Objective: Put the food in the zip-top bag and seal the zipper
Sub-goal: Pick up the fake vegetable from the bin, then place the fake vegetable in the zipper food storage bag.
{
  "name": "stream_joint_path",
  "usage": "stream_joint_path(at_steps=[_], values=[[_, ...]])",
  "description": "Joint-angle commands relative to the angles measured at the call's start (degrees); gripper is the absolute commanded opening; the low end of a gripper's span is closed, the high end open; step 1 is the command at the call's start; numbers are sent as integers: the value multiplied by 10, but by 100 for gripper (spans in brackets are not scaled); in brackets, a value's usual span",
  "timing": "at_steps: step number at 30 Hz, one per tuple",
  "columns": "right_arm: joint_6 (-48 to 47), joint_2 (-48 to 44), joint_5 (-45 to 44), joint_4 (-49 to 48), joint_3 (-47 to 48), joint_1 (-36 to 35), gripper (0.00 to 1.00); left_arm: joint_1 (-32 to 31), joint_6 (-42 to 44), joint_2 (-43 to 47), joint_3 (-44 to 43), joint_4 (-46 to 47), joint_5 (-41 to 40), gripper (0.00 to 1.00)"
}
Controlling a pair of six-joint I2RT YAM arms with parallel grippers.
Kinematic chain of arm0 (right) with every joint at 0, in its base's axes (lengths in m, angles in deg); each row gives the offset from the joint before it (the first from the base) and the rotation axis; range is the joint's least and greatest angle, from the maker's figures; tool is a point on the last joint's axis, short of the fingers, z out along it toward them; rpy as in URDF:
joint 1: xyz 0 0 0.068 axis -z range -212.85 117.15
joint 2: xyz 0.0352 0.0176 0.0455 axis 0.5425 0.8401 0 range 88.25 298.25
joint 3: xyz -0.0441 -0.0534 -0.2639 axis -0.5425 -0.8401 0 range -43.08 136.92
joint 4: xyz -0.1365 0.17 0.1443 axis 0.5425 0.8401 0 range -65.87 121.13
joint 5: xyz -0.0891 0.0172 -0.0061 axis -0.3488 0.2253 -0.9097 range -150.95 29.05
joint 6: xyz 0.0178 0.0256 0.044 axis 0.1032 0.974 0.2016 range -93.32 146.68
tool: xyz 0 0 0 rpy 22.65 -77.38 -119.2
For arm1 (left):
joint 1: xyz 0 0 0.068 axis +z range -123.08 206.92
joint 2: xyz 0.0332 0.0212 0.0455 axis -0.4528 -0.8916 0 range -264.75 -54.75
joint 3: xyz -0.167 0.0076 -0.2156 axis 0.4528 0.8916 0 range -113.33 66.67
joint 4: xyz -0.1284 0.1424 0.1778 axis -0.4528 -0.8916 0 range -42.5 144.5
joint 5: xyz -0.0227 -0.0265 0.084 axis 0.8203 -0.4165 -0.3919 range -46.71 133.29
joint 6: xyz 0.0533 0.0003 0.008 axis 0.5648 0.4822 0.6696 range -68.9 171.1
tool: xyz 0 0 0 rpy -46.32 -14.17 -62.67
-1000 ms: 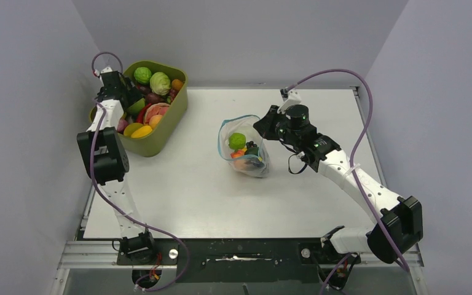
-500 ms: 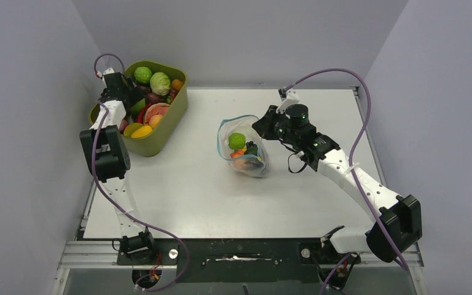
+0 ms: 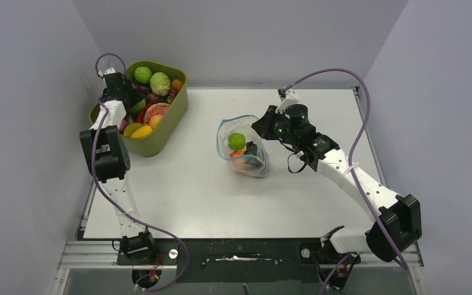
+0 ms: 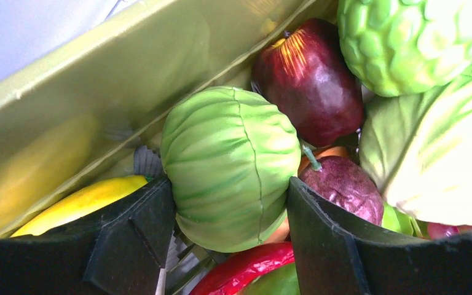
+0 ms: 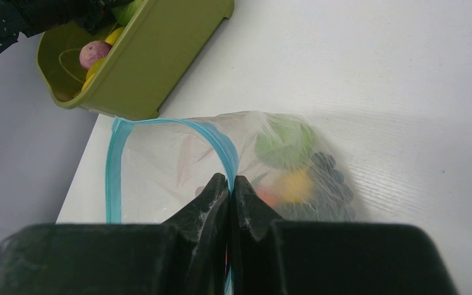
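The clear zip-top bag (image 3: 244, 150) lies mid-table with its mouth held open; it holds a green fruit (image 3: 237, 141) and several other toy foods. My right gripper (image 3: 260, 128) is shut on the teal zipper (image 5: 113, 161) at the near rim (image 5: 230, 179) and holds that edge up; the bag (image 5: 286, 157) shows beyond it. My left gripper (image 3: 129, 101) is down in the olive tub (image 3: 163, 136). In the left wrist view its jaws (image 4: 229, 184) stand on both sides of a green cabbage (image 4: 230, 153), touching it.
The tub (image 4: 92, 67) at the back left is piled with food: a dark red apple (image 4: 310, 80), a bumpy green fruit (image 4: 405, 37), a pale cabbage (image 4: 430, 153), a purple fruit (image 4: 344, 184), a yellow piece (image 4: 80, 200). Grey walls stand close on both sides.
My left arm has shifted slightly inside the tub. My right gripper and the bag have barely moved.
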Motion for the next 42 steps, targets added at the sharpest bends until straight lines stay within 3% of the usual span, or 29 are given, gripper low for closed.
stream_joint_path(at_steps=[1,16,26,42], values=[[1,-10,-2,-32,10,-4,0,-5,14,65,6,11,24,53],[19,-39,-47,-32,-34,-12,0,-14,32,150,68,0,22,45],[21,-40,-47,-33,-30,-13,0,-15,31,240,178,47,3,44],[49,-37,-59,-25,-23,-14,0,-36,1,347,219,51,99,41]])
